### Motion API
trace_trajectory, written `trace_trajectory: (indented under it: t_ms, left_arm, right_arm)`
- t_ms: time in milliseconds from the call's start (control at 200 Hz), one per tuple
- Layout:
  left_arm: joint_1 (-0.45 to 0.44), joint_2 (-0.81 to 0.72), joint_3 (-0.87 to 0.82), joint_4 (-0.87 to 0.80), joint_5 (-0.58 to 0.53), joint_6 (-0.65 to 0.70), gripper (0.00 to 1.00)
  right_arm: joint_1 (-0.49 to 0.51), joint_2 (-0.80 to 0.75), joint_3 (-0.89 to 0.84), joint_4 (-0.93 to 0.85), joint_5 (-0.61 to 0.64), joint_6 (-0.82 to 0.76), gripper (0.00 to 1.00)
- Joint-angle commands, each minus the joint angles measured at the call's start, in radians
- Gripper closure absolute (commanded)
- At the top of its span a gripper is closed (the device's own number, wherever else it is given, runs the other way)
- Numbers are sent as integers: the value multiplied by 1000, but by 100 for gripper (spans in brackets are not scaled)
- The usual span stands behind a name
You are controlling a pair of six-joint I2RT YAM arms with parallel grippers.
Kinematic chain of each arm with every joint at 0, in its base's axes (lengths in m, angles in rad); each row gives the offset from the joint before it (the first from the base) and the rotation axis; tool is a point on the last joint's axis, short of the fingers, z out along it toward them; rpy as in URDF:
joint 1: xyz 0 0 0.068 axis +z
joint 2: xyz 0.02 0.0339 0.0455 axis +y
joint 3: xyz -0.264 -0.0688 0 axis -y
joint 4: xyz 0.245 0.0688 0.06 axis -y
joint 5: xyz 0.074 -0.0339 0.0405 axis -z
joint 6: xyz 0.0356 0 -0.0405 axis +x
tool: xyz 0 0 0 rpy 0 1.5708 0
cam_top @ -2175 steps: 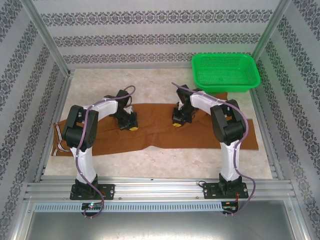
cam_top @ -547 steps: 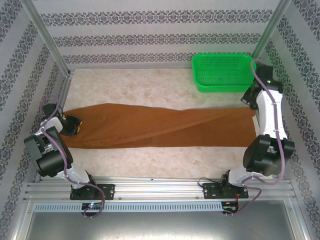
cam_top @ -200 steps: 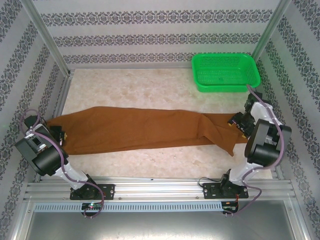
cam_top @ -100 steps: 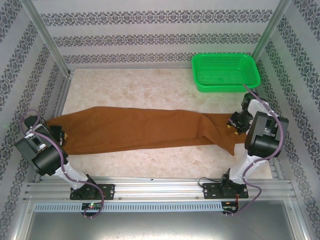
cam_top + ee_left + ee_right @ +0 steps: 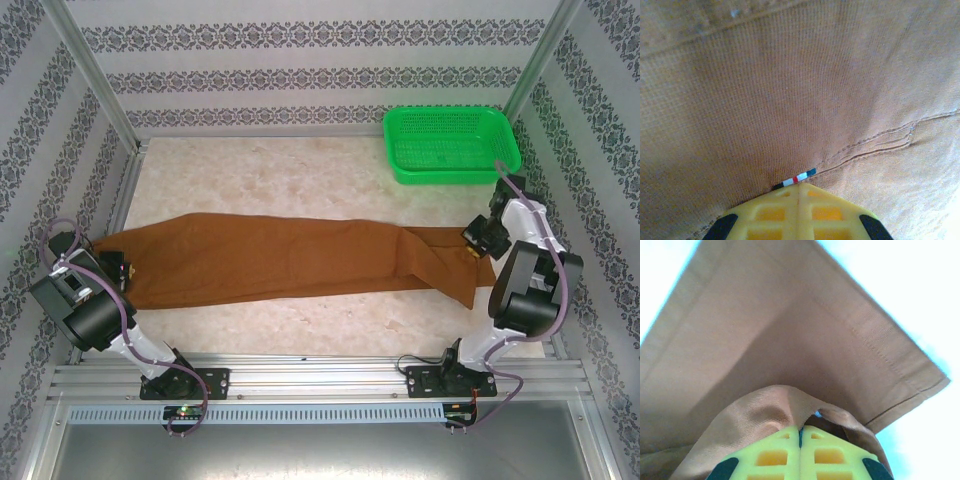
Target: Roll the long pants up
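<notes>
1. The left gripper (image 5: 799, 186) is well apart from the green basket (image 5: 455, 175), out at the opposite, left side of the tabletop (image 5: 300, 180) and nearer the arm bases. Its jaws are closed flat on the cloth at the wide end of the long pants (image 5: 280, 262), with a small striped tag right at the tips. Judgement: this is the anchor. Hold it low and steady and don't tug it.
2. The long pants lie in one long band across the tabletop, on the near side of the basket. They run from just under the basket's right corner away to the left. The end nearest the basket has a flap folded over and sagging toward the bases.
3. The right gripper (image 5: 800, 429) is just on the near side of the basket's right corner. Its jaws are closed, with a bunched fold of the leg end pinched between them. The stitched hem (image 5: 890, 365) fans out beyond the tips.
4. Judgement: the step is straightening the band from this end.
   - Lift only slightly, then draw the pinched end out to the right, away from the left gripper.
   - Keep the pull in line with the band.
   - Flatten the sagging flap, or the roll will come out crooked.
   - Lifting too high risks the cloth slipping out, since only a fold is caught.
5. The green basket sits at the far right corner, apart from the cloth. Keep the arm's swing clear of its rim.
</notes>
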Motion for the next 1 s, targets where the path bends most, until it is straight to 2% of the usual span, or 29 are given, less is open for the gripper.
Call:
trace_trajectory:
  t_ms: [0, 155, 320, 595, 634, 639, 644, 664, 699, 724, 744, 774, 879, 994]
  left_arm:
    - [-6, 21, -19, 7, -23, 0, 100]
    - [-8, 22, -19, 9, -28, 2, 100]
    - [-12, 30, -14, 8, -22, 3, 100]
    - [-28, 15, 8, -19, -49, 27, 100]
    - [-37, 9, 15, -26, -55, 32, 100]
    - [-39, 8, 17, -26, -54, 33, 100]
    - [-39, 8, 18, -26, -55, 34, 100]
    - [-46, 3, 23, -31, -58, 41, 100]
    - [-62, -8, 36, -46, -74, 55, 100]
    - [-74, -18, 47, -60, -87, 66, 100]
    - [-83, -27, 56, -71, -97, 76, 100]
    - [-101, -40, 69, -86, -113, 88, 94]
    - [-150, -113, 111, -146, -177, 126, 74]
    - [-198, -178, 148, -217, -209, 154, 67]
  right_arm:
    - [-13, 0, 113, -30, 71, 15, 100]
    - [-34, 73, 255, -41, 117, 17, 100]
    - [-78, 218, 417, -98, 101, 22, 100]
    - [-90, 246, 419, -81, 83, 16, 100]
    - [-91, 250, 422, -99, 80, 11, 77]
    - [-91, 251, 418, -99, 77, 10, 68]
    - [-91, 251, 418, -99, 77, 10, 68]
    - [-89, 241, 401, -94, 69, 3, 58]
    - [-85, 218, 367, -77, 67, -3, 55]
    - [-79, 193, 333, -67, 78, -2, 40]
    - [-76, 169, 304, -59, 92, 2, 32]
    - [-70, 132, 258, -48, 112, 4, 18]
    - [-71, 9, 91, -8, 127, 7, 16]
    - [-84, -64, -40, -3, 124, -3, 19]
